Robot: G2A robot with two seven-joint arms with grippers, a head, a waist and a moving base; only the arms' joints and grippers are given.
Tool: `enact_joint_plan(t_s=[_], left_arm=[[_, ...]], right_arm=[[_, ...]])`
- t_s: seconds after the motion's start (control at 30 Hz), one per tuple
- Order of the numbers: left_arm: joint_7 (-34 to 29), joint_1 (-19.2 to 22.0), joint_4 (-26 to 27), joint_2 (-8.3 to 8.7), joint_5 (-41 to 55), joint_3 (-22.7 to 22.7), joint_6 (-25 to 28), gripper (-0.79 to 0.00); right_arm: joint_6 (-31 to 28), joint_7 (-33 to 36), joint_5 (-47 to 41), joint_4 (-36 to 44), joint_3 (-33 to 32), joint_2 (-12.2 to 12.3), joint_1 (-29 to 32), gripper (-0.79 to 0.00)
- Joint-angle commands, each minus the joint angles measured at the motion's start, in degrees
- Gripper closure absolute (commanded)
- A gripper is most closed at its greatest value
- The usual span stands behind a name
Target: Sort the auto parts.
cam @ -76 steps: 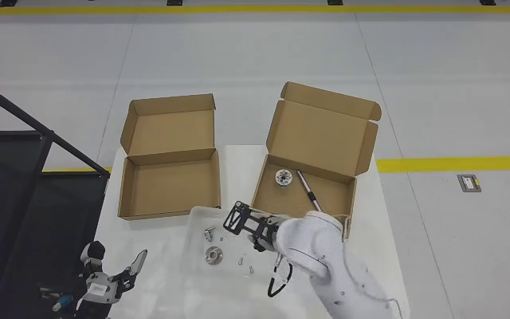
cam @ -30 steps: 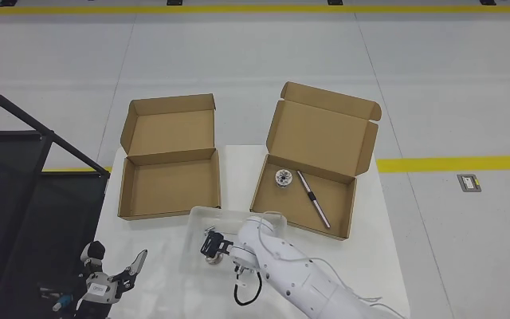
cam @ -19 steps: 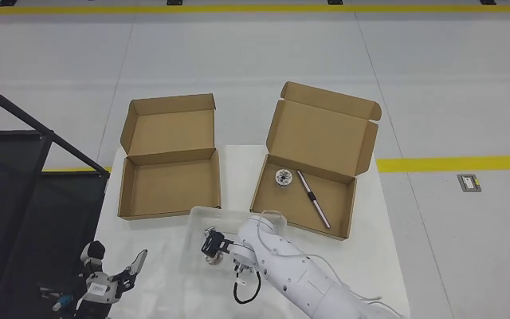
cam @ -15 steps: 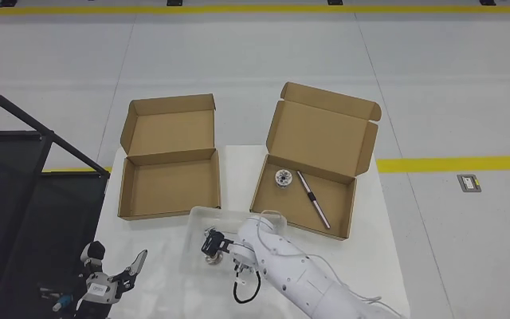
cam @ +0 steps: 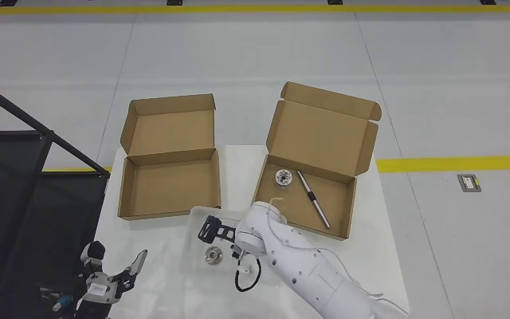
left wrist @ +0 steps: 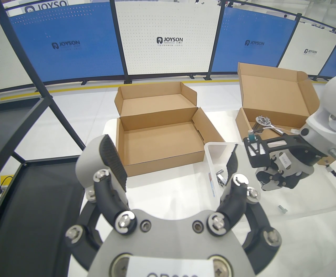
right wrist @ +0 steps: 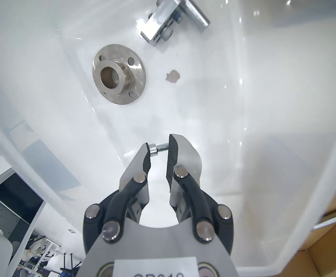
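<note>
Since the small bolt (right wrist: 155,150) is pinched end to end, head on one pad and thread tip on the other, the hold looks precarious. It is light, hard, smooth steel that could pivot or pop free, and a grip across the shank would probably be surer. The right pincer (right wrist: 159,154), nearly closed on the bolt, hangs above the glossy translucent plastic bin (right wrist: 302,183). In the bin lie a round, holed metal flange (right wrist: 118,74) and a blocky bracket (right wrist: 170,22). Two open corrugated cardboard boxes stand on the white counter (cam: 163,243). The left box (cam: 169,187) is bare, and the right box (cam: 319,139) holds a slim rod (cam: 313,199) and a toothed disc (cam: 283,177). The left pincer (left wrist: 170,154), spread wide and holding nothing, sits by the counter's near corner.
</note>
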State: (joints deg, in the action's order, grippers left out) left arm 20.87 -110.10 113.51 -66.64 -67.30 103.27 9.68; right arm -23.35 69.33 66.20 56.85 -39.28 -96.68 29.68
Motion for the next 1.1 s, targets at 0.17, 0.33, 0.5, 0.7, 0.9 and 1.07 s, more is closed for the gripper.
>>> enact_joint_plan(t_s=[0.17,0.33,0.5,0.7,0.9,1.07], left_arm=[[0.0,0.0,0.0,0.0,0.0,0.0,0.0,-0.785],[0.0,0.0,0.0,0.0,0.0,0.0,0.0,-0.785],[0.0,0.0,0.0,0.0,0.0,0.0,0.0,-0.785],[0.0,0.0,0.0,0.0,0.0,0.0,0.0,-0.785],[0.0,0.0,0.0,0.0,0.0,0.0,0.0,-0.785],[0.0,0.0,0.0,0.0,0.0,0.0,0.0,-0.785]], right_arm=[[-6.2,2.5,1.2,20.7,-11.6,5.0,7.1,0.0],[-3.9,2.8,4.9,32.6,-20.1,7.6,13.1,0.0],[5.3,0.9,11.8,28.6,-20.4,7.6,12.1,0.0],[12.4,-2.8,14.9,15.5,-20.5,7.0,6.6,0.0],[11.2,-4.3,14.1,4.0,-20.1,6.6,1.8,0.0],[13.8,-6.2,14.2,-3.1,-19.2,5.9,-1.1,0.0]])
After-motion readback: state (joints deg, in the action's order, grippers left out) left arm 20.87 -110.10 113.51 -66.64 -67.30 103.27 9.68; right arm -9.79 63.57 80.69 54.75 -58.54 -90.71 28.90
